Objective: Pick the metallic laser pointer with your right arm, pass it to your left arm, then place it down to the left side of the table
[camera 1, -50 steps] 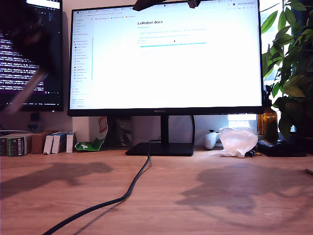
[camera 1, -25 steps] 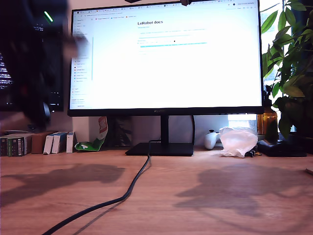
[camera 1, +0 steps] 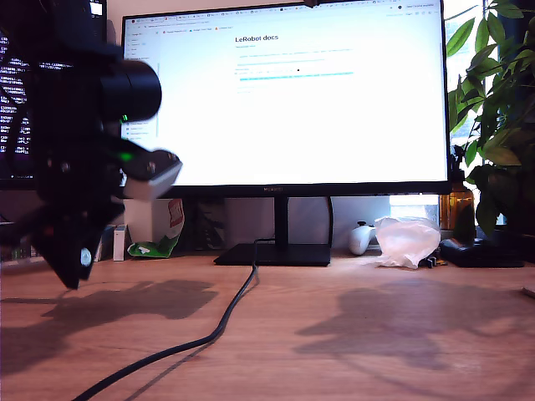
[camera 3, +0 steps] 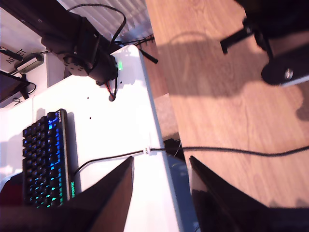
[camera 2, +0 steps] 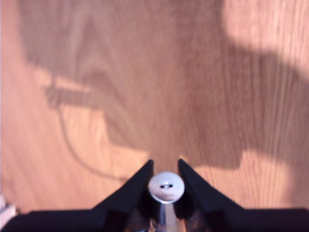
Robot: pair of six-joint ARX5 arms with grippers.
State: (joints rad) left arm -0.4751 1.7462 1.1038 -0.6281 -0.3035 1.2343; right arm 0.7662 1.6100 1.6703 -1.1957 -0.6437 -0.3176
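While the wide brown table (camera 1: 351, 334) lies under the big bright monitor (camera 1: 284, 96), a black arm (camera 1: 84, 167) hangs low at the exterior view's left with a small green light on it. My first gripper (camera 2: 165, 170) is squeezed tight on the metallic laser pointer (camera 2: 166, 187) (its round silver end faces out between the tips), up above the wood and not touching it. My second gripper (camera 3: 159, 166) has its fingers apart with nothing between them, over a thin black cable (camera 3: 231, 151).
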